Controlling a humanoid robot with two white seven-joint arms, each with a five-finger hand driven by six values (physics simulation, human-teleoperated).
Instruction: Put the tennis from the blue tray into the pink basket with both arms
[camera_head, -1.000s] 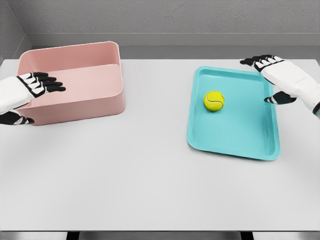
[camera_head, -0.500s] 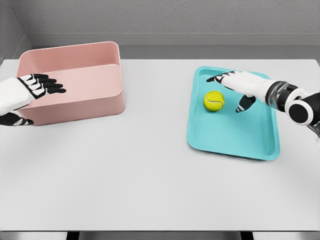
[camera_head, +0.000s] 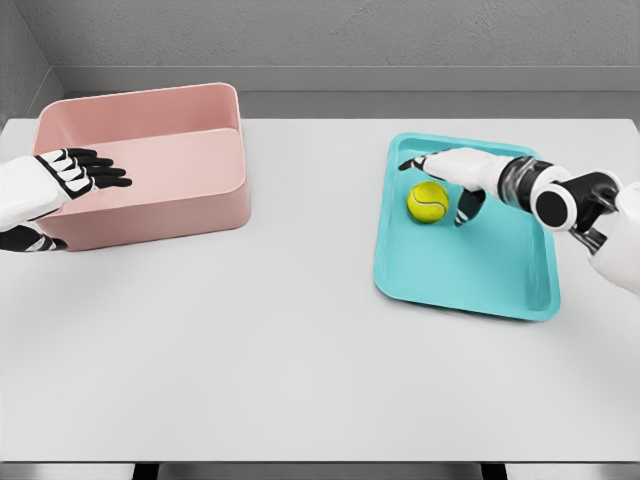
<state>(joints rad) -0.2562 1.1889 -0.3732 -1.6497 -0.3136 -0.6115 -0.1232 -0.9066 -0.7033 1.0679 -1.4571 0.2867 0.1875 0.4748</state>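
**Right hand closes in on the ball**

The right hand (camera_head: 452, 180) has slid in from the blue tray's (camera_head: 470, 285) 1 o'clock corner and now brackets the tennis ball (camera_head: 428, 201), fingers spread, probably not yet touching. The pink basket (camera_head: 150, 165) waits at 9 o'clock, where the left hand (camera_head: 70, 172) hovers open, its arm cut off by the frame.

Single head view, high – angled down at table (camera_head: 300, 380) (whole top visible)
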